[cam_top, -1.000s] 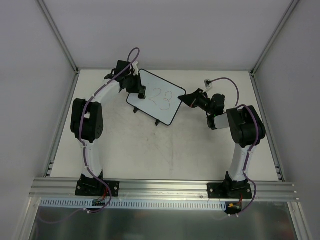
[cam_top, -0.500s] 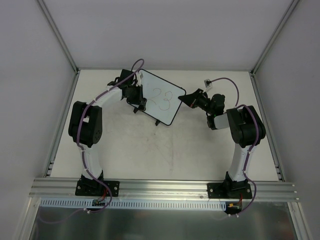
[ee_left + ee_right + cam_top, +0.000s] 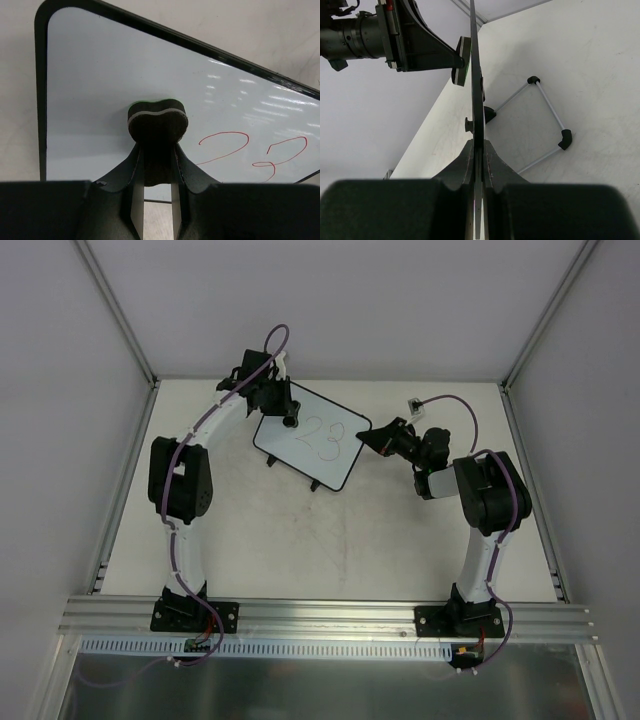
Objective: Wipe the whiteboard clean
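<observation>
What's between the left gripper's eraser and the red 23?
Only bare whiteboard; the left wrist view shows eraser and digits apart.

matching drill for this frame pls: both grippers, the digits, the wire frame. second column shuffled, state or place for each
1. left gripper
2. right gripper
3. digits
4. wire frame

A. red, on the whiteboard face
B. shut on the whiteboard's edge
C. on the table, on the whiteboard's side away from the eraser
D. shut on the eraser

Pairs: 1-D, 2-B, 3-A, 4-C
</observation>
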Tool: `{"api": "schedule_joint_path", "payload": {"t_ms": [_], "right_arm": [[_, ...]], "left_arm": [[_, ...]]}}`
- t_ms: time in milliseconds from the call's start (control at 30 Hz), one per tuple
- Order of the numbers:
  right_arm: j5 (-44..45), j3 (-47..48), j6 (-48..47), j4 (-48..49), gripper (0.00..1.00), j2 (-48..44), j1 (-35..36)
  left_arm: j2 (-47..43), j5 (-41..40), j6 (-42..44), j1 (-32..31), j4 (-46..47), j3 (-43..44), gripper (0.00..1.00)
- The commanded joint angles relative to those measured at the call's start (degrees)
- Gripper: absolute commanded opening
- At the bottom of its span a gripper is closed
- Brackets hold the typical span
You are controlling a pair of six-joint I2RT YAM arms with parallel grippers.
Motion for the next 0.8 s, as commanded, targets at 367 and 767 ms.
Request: {"api": "schedule_joint_path", "payload": {"t_ms": [367,767], "right_arm": [[-5.4,1.6,-1.7,11.4,0.00,-2.8,0.3],[-5.6,1.7,-1.7,11.3,0.00,-2.9,0.3]], "left_arm": [[3.3,-1.3,3.9,-0.1,-4.7,6.2,0.00],[-3.6,-1.9,5.1,-1.2,-5.8,-6.8,0.00]]}}
